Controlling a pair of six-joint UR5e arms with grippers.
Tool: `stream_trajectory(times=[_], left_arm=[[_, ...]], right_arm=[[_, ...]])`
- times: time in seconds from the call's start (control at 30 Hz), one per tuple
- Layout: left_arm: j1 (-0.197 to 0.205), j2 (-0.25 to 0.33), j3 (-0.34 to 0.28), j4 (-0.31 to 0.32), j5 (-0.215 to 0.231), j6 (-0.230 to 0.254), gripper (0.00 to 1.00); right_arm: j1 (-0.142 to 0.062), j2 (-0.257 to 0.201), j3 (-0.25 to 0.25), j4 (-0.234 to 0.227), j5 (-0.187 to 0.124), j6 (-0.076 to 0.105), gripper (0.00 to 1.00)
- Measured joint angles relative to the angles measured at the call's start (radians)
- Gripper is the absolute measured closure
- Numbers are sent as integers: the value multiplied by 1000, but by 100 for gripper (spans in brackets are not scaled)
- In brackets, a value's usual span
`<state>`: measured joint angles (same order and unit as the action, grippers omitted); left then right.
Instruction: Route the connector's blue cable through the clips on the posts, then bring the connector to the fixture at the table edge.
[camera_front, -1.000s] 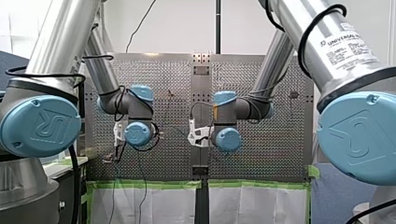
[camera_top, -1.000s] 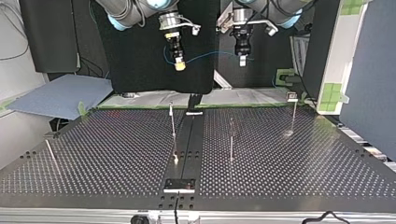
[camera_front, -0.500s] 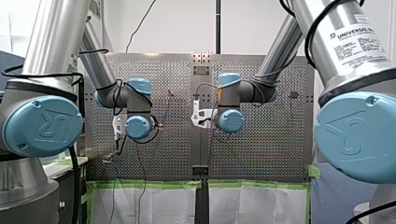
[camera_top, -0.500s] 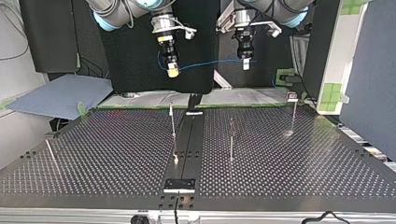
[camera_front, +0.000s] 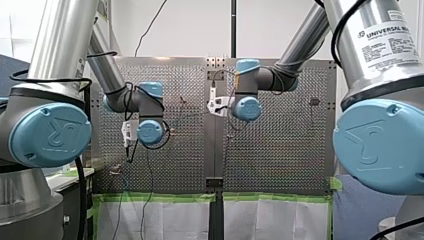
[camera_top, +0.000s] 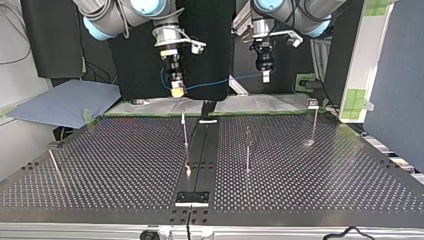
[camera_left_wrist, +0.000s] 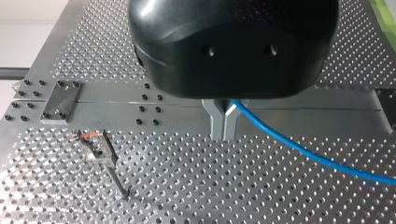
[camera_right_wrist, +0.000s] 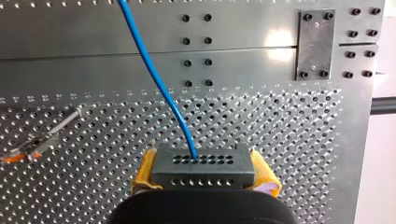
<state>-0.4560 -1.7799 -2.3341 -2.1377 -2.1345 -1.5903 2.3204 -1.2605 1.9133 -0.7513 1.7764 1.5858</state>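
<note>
My right gripper (camera_right_wrist: 204, 184) is shut, its yellow pads (camera_right_wrist: 145, 172) squeezing a dark grey connector (camera_right_wrist: 203, 167) with rows of holes. The blue cable (camera_right_wrist: 156, 77) leaves the connector's top. In the top view my right gripper (camera_top: 176, 91) hangs above the table's far edge, just beyond a thin post (camera_top: 185, 131). The blue cable (camera_top: 220, 81) stretches from it to my left gripper (camera_top: 266, 76). My left gripper (camera_left_wrist: 224, 122) has its metal fingers shut on the cable (camera_left_wrist: 299, 148). A post with a clip (camera_left_wrist: 100, 151) stands beside it on the table below.
More posts (camera_top: 247, 150) (camera_top: 314, 125) (camera_top: 54, 167) stand on the perforated table (camera_top: 325, 175). A small metal plate (camera_top: 192, 198) sits on the central rail at the top view's near edge. A blue-grey mat (camera_top: 65, 102) lies beyond the far corner.
In the top view my right gripper has come down and to the left with the connector. My left gripper came slightly down in that view too, and the cable between them now slopes.
</note>
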Motion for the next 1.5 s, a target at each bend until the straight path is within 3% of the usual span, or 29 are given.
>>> stream_trajectory(times=[0.2,0.87,1.23,1.5], left_arm=[[19,0,41,-52,-2,-3,100],[80,0,175,-165,26,-7,100],[109,0,247,-191,48,-10,100],[130,0,306,-229,87,-16,100]], right_arm=[[-22,0,-23,47,-25,-3,100],[-99,3,-106,125,-102,0,100],[-125,5,-140,135,-142,5,100],[-143,6,-147,134,-163,20,100]])
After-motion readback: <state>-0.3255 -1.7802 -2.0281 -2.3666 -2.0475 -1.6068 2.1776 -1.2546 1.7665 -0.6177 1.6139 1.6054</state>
